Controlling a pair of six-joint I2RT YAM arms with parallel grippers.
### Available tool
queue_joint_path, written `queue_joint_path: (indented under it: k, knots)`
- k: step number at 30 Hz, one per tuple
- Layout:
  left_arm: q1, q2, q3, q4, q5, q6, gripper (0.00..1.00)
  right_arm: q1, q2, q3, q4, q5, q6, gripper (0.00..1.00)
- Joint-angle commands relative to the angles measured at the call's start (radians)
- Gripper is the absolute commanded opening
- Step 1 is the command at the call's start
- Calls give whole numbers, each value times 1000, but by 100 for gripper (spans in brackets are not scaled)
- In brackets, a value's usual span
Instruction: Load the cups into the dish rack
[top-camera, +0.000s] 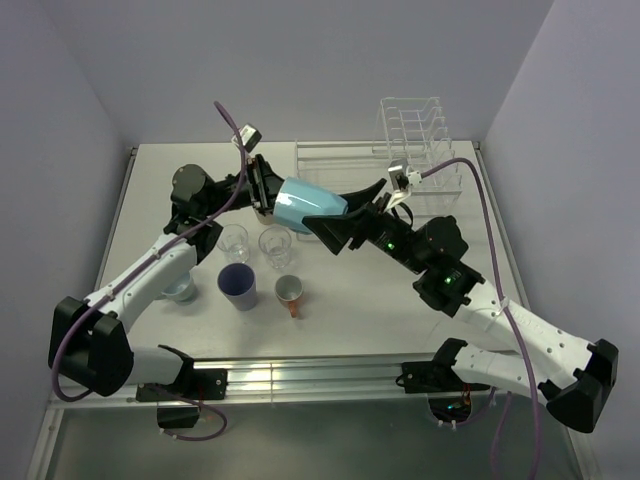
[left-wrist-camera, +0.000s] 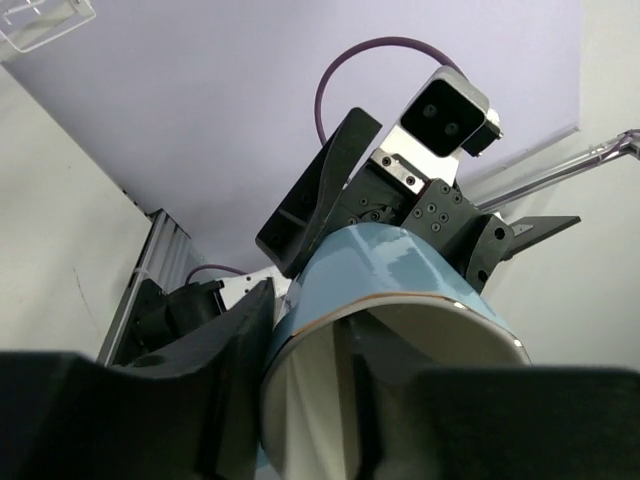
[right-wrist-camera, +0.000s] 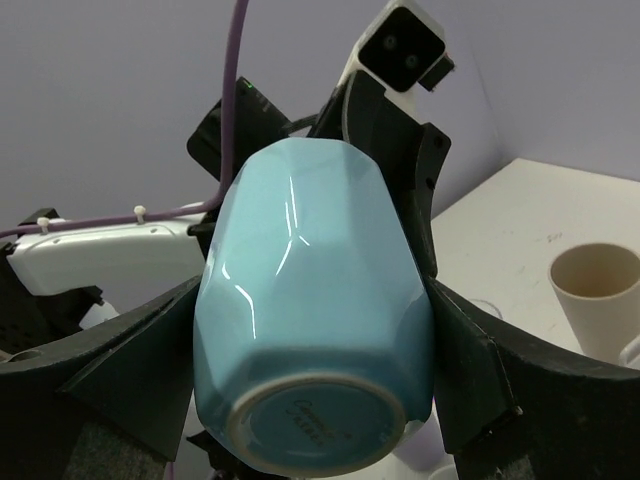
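The light blue cup (top-camera: 308, 207) hangs on its side in mid-air between both grippers, above the table. My left gripper (top-camera: 268, 195) is opening around its rim, one finger inside and one outside, as the left wrist view shows (left-wrist-camera: 300, 370). My right gripper (top-camera: 345, 212) clasps the base end, with its pads against both sides of the cup (right-wrist-camera: 310, 330). On the table stand two clear glasses (top-camera: 233, 240) (top-camera: 274, 242), a purple cup (top-camera: 237, 285) and an orange-handled mug (top-camera: 289, 291). The grey-blue mug (top-camera: 180, 290) is half hidden under my left arm. The tan cup (right-wrist-camera: 595, 285) shows clearly only in the right wrist view. The clear dish rack (top-camera: 415, 130) stands at the back right.
The rack's low flat section (top-camera: 335, 158) lies behind the held cup, and its upright dividers rise at the right. Grey walls close in the table at the back and on both sides. A metal rail (top-camera: 300, 378) runs along the near edge.
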Motion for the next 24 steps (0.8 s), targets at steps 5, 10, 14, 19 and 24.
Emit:
queue_joint_path:
  k: [5,10,14,19,24]
  knots:
    - [-6,-7,65,39,-45,20,46,8,-83,47,8,67,4,0]
    - [23,-16,70,29,-43,32,54,8,-114,70,-81,118,-28,0]
    - [56,-17,80,18,-29,27,56,1,-134,81,-129,162,-41,0]
    - [132,-30,83,-20,-9,32,58,-11,-140,113,-213,216,-59,0]
    - [262,-49,89,-100,9,67,58,-34,-128,159,-312,254,-70,0]
